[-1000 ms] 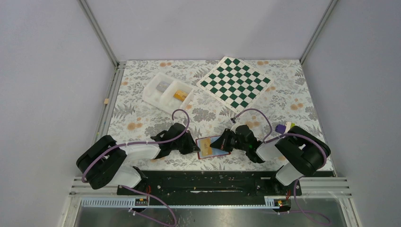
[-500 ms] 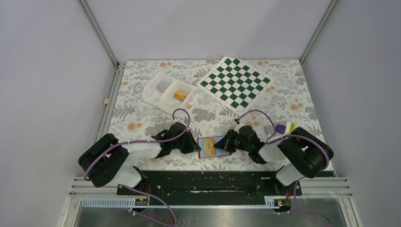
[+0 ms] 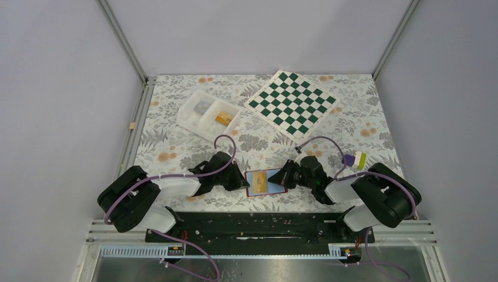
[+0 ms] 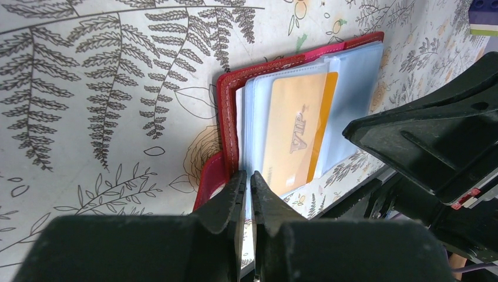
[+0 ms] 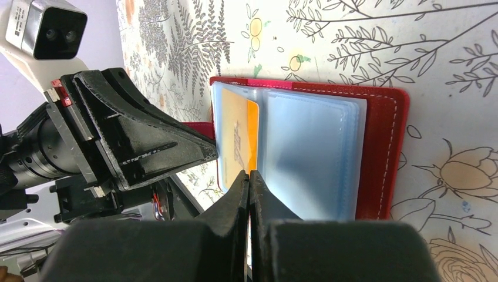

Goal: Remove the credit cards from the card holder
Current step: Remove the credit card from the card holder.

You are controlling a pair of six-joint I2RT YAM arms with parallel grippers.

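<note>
The red card holder (image 3: pixel 278 172) (image 4: pixel 226 111) (image 5: pixel 384 147) lies open on the floral table between both grippers, its pale blue sleeves facing up. An orange-yellow credit card (image 3: pixel 260 184) (image 4: pixel 293 135) (image 5: pixel 238 135) marked VIP sits in a sleeve, with a darker strip of it showing past the sleeve's edge. My left gripper (image 3: pixel 244 183) (image 4: pixel 247 175) is shut on the near edge of the card holder's sleeves, beside the red tab. My right gripper (image 3: pixel 284 178) (image 5: pixel 249 173) is shut, its tips just off the card's exposed edge.
A white two-compartment tray (image 3: pixel 194 120) holding small items stands at the back left. A green and white chessboard (image 3: pixel 292 101) lies at the back centre. A purple and green block (image 3: pixel 354 159) (image 4: pixel 483 17) sits by the right arm. The table's front edge runs just in front of the card holder.
My right gripper and arm have drawn back a little to the right, and the card holder has shifted slightly the same way. The left gripper has stayed in place.
</note>
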